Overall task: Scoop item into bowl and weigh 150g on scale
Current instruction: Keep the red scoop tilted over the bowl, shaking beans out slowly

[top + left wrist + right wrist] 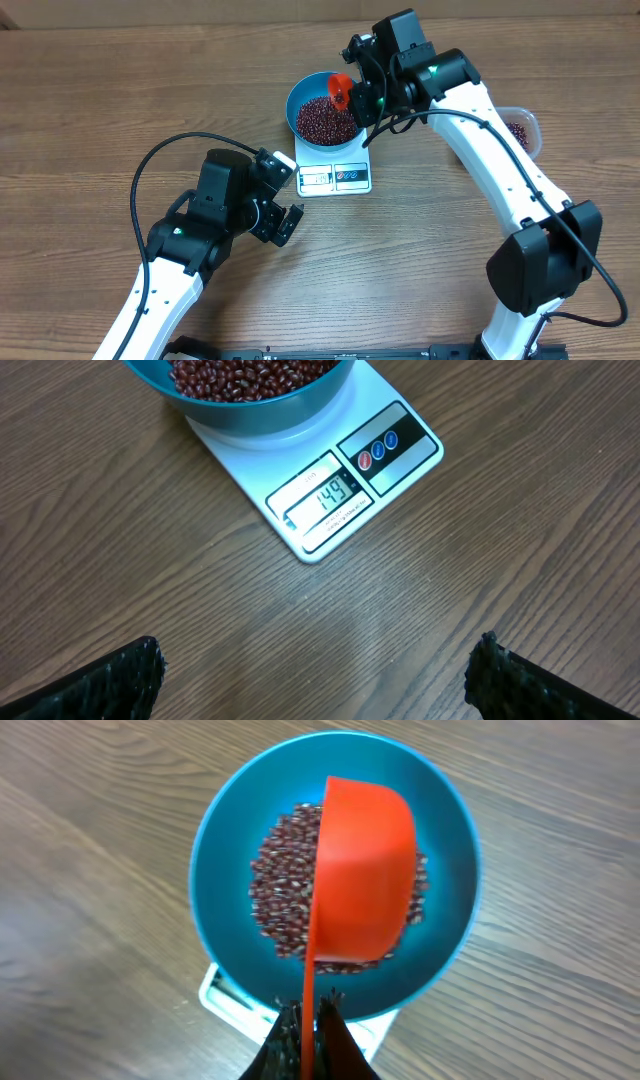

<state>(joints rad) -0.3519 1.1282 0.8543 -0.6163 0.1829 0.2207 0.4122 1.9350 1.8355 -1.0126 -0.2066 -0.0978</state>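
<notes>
The bowl stands on the scale, toward the far edge of the bench and about midway along it. The bowl covers the far part of the scale, and the display and buttons show on the near side. The display appears to read 149. Beans fill the bottom of the bowl.

The right gripper is pressed together on the thin handle of an orange-red scoop. It holds the scoop over the beans, tipped on its side with its rounded back to the wrist camera.

The left gripper hangs spread wide over bare bench just near of the scale, touching nothing.

A clear tub with more beans sits toward the right edge, half hidden by the right arm.
</notes>
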